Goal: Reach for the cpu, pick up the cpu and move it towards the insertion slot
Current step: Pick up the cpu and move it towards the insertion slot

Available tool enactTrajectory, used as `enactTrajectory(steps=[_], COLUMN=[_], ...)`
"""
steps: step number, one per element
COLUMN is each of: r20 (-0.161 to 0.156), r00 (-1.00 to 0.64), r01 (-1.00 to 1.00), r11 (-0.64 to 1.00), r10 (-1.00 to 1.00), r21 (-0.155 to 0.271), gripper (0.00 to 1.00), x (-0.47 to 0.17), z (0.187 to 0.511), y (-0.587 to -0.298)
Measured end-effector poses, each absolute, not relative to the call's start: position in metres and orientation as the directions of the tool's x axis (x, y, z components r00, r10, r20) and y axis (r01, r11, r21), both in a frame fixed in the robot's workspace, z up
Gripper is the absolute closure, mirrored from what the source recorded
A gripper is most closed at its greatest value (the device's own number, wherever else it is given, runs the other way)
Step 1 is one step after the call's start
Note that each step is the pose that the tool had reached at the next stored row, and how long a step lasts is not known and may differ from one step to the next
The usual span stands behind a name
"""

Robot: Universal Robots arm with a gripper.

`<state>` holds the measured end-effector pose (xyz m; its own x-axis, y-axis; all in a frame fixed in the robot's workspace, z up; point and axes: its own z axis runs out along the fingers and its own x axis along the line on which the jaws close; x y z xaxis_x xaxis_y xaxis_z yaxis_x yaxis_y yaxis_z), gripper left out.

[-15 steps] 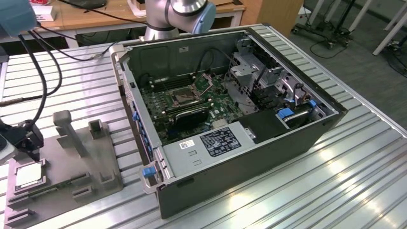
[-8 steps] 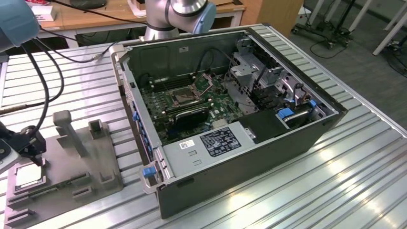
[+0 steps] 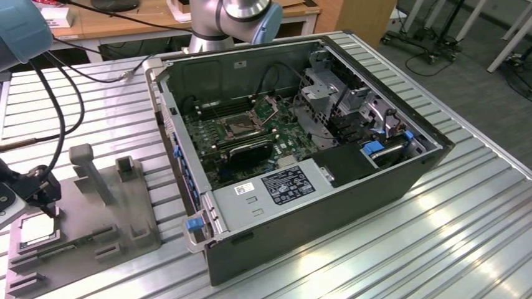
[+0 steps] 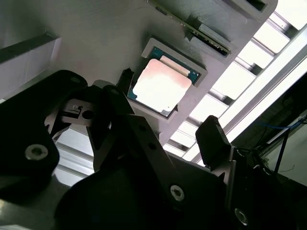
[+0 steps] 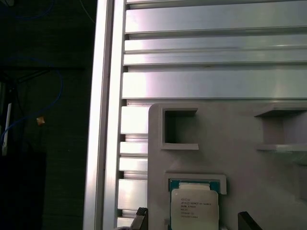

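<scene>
You have the small flat square cpu with a silver-white face (image 3: 35, 232) lying in the square recess of the grey plastic tray (image 3: 129, 208), at the exterior view's lower left on the ribbed aluminium table (image 3: 415, 249). The black gripper (image 3: 48, 208) hangs just above it, spread wide and holding nothing. In both wrist views its fingers (image 5: 140, 215) stand either side of the chip, apart from it. The square black silver-framed insertion slot (image 3: 235, 128) sits well apart, inside the open black computer case (image 3: 349, 187) at centre frame.

The exterior view looks down steeply from high up on the open computer case (image 3: 308, 143), with the grey tray (image 3: 133, 218) at its eight o'clock. Both wrist views look closely at that tray, sharing the cpu (image 5: 194, 209) in its recess.
</scene>
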<state>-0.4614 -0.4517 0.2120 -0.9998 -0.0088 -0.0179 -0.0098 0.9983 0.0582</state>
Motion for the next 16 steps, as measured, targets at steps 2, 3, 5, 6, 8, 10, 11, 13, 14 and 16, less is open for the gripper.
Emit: enactTrajectory(steps=[2, 3, 5, 6, 8, 10, 11, 13, 14, 16], r20=[-0.018, -0.018, -0.018, -0.018, -0.017, -0.017, -0.017, -0.017, -0.017, -0.017], r00=[-1.0, -1.0, -1.0, -1.0, -1.0, -1.0, -1.0, -1.0, -1.0, -1.0], r01=[-0.01, -0.01, -0.01, -0.01, -0.01, -0.009, -0.007, 0.0, 0.004, 0.01], r11=[0.998, 0.998, 0.998, 0.998, 0.998, 0.998, 0.998, 0.998, 0.998, 0.998], r10=[-0.009, -0.009, -0.009, -0.009, -0.009, -0.008, -0.006, 0.001, 0.005, 0.011], r21=[0.058, 0.058, 0.059, 0.059, 0.058, 0.059, 0.059, 0.059, 0.059, 0.058], gripper=[0.2, 0.2, 0.2, 0.2, 0.2, 0.2, 0.2, 0.2, 0.2, 0.2], x=[-0.461, -0.461, -0.461, -0.461, -0.461, -0.461, -0.461, -0.461, -0.46, -0.46], z=[0.212, 0.212, 0.211, 0.211, 0.209, 0.207, 0.205, 0.202, 0.2, 0.197], y=[-0.452, -0.452, -0.452, -0.452, -0.452, -0.452, -0.452, -0.452, -0.452, -0.451])
